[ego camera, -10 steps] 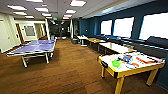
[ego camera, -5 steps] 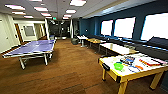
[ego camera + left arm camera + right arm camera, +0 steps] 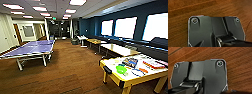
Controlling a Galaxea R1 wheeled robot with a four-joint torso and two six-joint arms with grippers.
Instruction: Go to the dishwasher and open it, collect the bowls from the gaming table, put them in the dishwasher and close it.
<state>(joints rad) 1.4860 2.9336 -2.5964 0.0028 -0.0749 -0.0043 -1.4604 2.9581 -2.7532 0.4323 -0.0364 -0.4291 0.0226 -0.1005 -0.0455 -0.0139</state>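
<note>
Step in hand: judged to be the drive through the room toward the gaming table (image 3: pixel 130 79); nothing is being handled; whether the dishwasher is already open cannot be told from here.
Gaming table: lower right of the head view; white top, yellow edge, yellow legs; near, but not yet alongside.
Bowls: one bright green bowl (image 3: pixel 121 69) stands out on the white top, toward the table's near end; smaller coloured shapes lie beside it, too blurred to count or name.
Other items on top: a thin blue ring (image 3: pixel 137 72) just right of the green bowl; a dark flat thing (image 3: pixel 130 62) behind it.
Ping-pong table (image 3: pixel 31 48): one, blue, left of the frame, well apart.
Wood-topped tables (image 3: pixel 119 49): a row along the window wall, upper right; count uncertain.
Pincers: both wrist views look down on the brown wood-grain floor (image 3: pixel 179 28); whether either is apart or together, I cannot tell.
Next move calls for: closing on the table's long side, squarely, so that the green bowl comes within reach.
</note>
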